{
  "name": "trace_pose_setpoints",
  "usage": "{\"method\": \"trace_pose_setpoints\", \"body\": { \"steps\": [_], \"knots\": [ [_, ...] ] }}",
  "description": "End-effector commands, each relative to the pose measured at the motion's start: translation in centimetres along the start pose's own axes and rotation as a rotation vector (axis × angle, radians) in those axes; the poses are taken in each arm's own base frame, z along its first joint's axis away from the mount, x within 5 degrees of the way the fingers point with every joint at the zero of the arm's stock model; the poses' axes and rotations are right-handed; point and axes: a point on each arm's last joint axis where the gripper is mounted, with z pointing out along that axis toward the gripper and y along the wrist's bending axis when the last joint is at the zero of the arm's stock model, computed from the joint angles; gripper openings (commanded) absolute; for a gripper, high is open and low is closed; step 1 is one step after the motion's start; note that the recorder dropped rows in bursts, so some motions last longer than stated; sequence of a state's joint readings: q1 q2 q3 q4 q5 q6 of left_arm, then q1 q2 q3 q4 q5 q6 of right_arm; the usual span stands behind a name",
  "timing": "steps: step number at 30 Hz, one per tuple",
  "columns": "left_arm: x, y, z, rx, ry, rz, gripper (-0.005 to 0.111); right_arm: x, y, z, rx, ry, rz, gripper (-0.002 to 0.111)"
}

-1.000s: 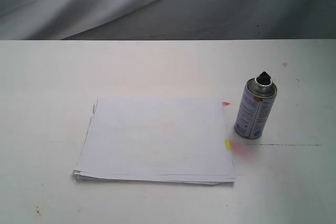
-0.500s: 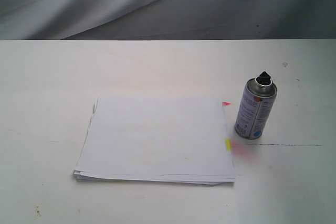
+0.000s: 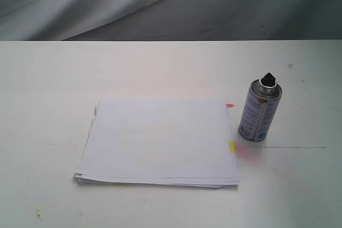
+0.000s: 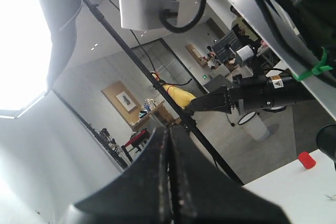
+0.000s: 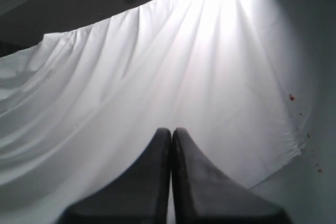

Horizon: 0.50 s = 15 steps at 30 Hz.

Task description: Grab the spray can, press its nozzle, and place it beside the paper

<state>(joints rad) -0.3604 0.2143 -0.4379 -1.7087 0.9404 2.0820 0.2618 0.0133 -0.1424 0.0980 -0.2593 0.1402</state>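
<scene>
The silver-grey spray can (image 3: 260, 111) stands upright on the white table, its black nozzle (image 3: 268, 79) on top and a blue dot near its base. It is just right of the paper (image 3: 159, 142), a thin white stack with pink and yellow tabs on its right edge. Neither arm shows in the exterior view. In the left wrist view my left gripper (image 4: 170, 130) is shut on nothing and points up into the room. In the right wrist view my right gripper (image 5: 171, 130) is shut and empty, facing a white curtain.
A pinkish stain (image 3: 245, 152) marks the table (image 3: 160, 68) between can and paper. A grey draped backdrop (image 3: 160, 4) hangs behind the table. A small red cap (image 4: 306, 160) sits on a white surface in the left wrist view.
</scene>
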Motion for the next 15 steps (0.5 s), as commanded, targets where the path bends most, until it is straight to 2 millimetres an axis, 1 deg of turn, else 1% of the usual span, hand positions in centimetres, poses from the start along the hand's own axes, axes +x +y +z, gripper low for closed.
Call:
{"method": "trace_pose_setpoints", "body": {
  "steps": [1, 15],
  "knots": [
    [-0.11, -0.14, -0.13, 0.000, -0.010, -0.006, 0.000, -0.38, -0.22, -0.21, 0.052, -0.061, -0.023, 0.000],
    [-0.38, -0.35, -0.33, -0.003, -0.020, 0.008, 0.000, -0.25, -0.31, -0.21, 0.066, -0.048, -0.013, 0.000]
  ]
}}
